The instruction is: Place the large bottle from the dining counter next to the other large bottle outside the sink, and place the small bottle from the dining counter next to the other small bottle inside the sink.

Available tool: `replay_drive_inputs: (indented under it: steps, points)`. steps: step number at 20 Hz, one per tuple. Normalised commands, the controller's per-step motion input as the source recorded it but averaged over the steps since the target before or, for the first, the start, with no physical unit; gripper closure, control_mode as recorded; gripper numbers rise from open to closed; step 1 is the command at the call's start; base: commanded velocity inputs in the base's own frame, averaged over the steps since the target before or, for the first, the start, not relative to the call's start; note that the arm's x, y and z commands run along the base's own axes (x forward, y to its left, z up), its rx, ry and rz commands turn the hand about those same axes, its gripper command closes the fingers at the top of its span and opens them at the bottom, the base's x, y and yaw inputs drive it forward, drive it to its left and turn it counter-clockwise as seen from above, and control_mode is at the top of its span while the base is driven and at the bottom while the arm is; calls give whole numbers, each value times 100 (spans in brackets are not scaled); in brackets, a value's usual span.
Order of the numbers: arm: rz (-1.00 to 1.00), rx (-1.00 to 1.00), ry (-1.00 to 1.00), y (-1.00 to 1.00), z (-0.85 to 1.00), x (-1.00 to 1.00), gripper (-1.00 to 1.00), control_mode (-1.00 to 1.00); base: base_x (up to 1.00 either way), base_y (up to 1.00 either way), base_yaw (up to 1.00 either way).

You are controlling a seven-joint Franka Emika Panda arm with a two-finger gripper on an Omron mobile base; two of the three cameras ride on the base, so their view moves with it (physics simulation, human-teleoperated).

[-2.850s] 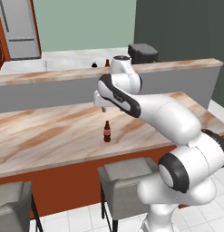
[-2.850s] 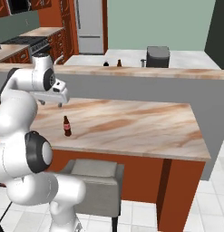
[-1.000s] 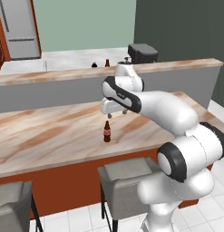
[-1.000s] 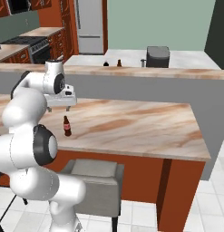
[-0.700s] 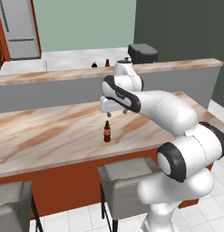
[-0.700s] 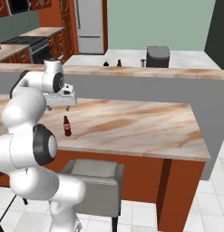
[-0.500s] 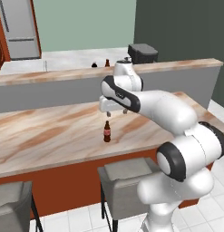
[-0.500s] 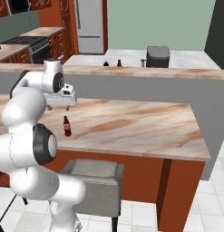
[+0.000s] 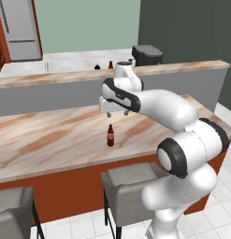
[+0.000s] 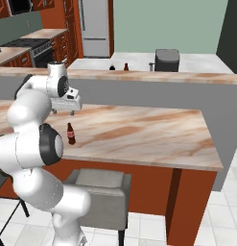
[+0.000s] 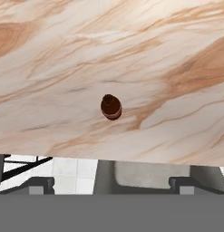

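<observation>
I have the gripper (image 9: 115, 112) poised above the dining counter (image 9: 51, 135), its jaws spread wide with nothing between them. Directly under it stands the bottle (image 9: 110, 136), brown with a red label band, upright on the marbled top and not touched by the fingers. Its long axis runs vertical, neck pointing straight up at the hand. In the hand view I look down that axis: the bottle (image 11: 111, 107) appears as a small dark round cap and shoulders, near the middle of the picture, slightly offset toward the counter's near edge. From the right base view the bottle (image 10: 70, 134) sits close to the stool side of the dining counter (image 10: 153, 129), just beside my arm. A grey stool (image 9: 131, 179) stands below that edge. I cannot tell from size alone whether this is the large or the small bottle.
</observation>
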Motion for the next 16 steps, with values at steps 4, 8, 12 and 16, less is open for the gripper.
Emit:
replay_drive_inputs:
  steps: [4, 8, 12, 16]
  points:
    - [-6, -1, 0, 16, 0, 28, -100, -100, 0, 0, 0]
    - [-6, -1, 0, 12, 0, 13, -100, -100, 0, 0, 0]
    - [-3, 0, 0, 0, 0, 4, -100, -100, 0, 0, 0]
    - [-3, 0, 0, 0, 0, 2, -100, -100, 0, 0, 0]
